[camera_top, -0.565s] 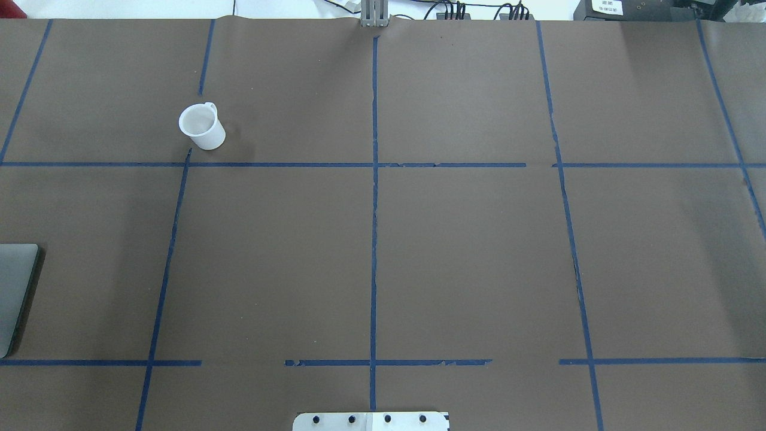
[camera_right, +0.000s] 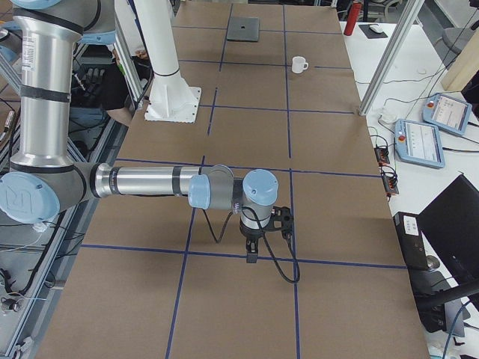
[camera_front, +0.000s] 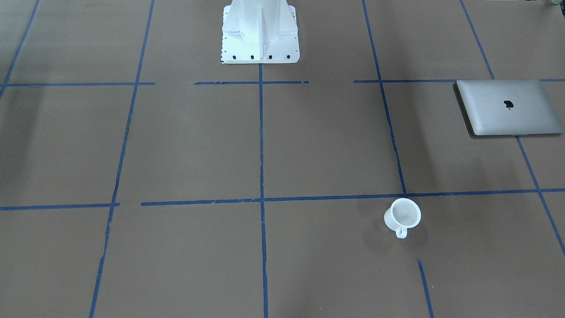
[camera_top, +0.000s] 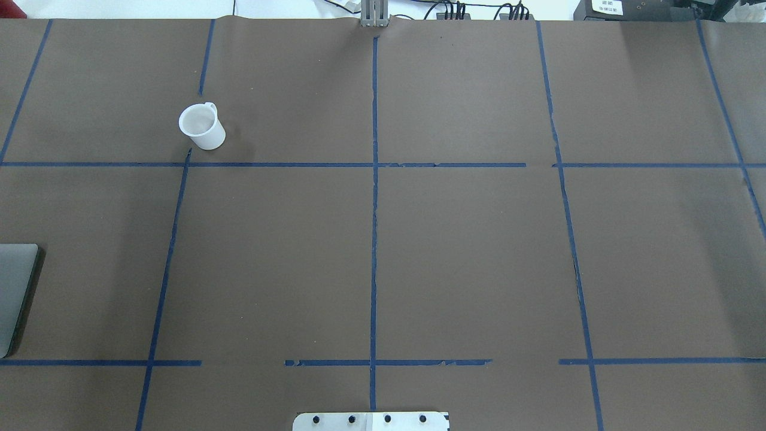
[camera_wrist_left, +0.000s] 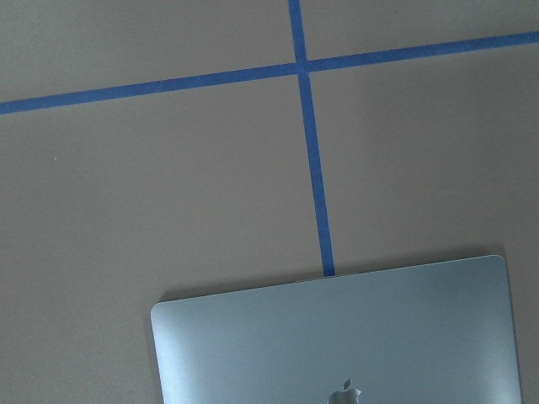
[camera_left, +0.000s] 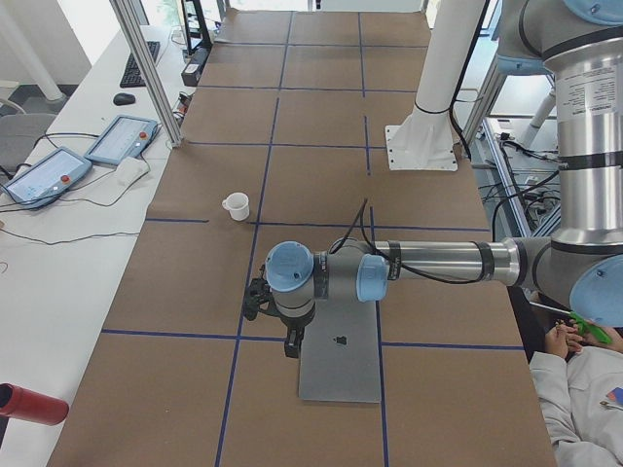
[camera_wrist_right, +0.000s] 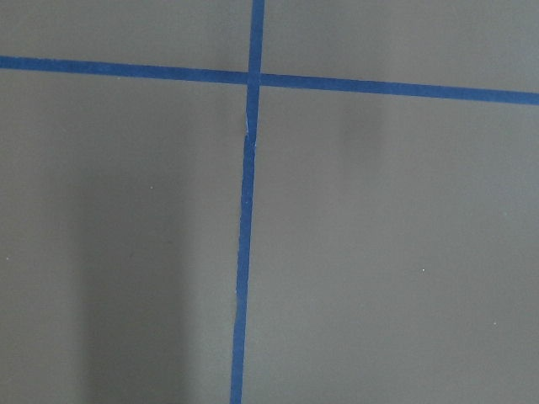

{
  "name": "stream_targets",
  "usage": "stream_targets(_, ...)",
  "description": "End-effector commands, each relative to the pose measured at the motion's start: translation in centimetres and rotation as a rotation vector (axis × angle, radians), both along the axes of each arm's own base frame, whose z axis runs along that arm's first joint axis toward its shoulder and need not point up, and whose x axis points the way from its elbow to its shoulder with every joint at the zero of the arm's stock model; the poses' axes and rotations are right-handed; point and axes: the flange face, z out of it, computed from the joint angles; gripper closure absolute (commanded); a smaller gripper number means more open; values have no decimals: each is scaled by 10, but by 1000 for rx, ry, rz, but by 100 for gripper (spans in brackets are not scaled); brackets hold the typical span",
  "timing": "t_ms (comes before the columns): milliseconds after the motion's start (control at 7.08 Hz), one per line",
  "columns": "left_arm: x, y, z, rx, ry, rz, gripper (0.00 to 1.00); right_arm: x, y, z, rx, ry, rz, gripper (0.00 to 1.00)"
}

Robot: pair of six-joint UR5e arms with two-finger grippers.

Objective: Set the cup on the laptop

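The cup [camera_top: 201,127] is a small white mug standing upright on the brown table, far left of centre; it also shows in the front view [camera_front: 402,215] with its handle toward the camera. The closed silver-grey laptop [camera_front: 507,107] lies flat at the table's left edge [camera_top: 15,293], apart from the cup. The left wrist view shows its top edge and logo [camera_wrist_left: 337,337] from above. The left gripper [camera_left: 255,297] hangs above the table just beyond the laptop [camera_left: 341,360]. The right gripper [camera_right: 283,219] hangs over bare table, far from the cup [camera_right: 299,64]. I cannot tell whether either is open or shut.
Blue tape lines divide the brown table cover. The white robot pedestal [camera_front: 259,31] stands at the near middle edge. Two teach pendants [camera_left: 122,139] lie on a side bench beyond the far edge. A person [camera_left: 584,389] sits by the robot's left.
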Motion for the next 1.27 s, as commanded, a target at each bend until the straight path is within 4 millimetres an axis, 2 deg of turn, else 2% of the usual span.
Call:
stream_targets(0, 3, -21, -24, 133, 2, 3, 0, 0, 0, 0, 0, 0, 0, 0)
stream_targets(141, 4, -42, -46, 172, 1, -13, 0, 0, 0, 0, 0, 0, 0, 0)
stream_targets(282, 25, -78, -84, 218, 9, 2, 0, 0, 0, 0, 2, 0, 0, 0)
stream_targets(424, 67, -111, -116, 246, 22, 52, 0, 0, 0, 0, 0, 0, 0, 0)
stream_targets(565, 104, -151, -155, 273, 40, 71, 0, 0, 0, 0, 0, 1, 0, 0)
stream_targets(706, 131, -193, -187, 263, 37, 46, 0, 0, 0, 0, 0, 0, 0, 0)
stream_targets(847, 172, -218, -220, 250, 44, 42, 0, 0, 0, 0, 0, 1, 0, 0)
stream_targets(1129, 243, -264, -269, 184, 39, 3, 1, 0, 0, 0, 0, 0, 0, 0)
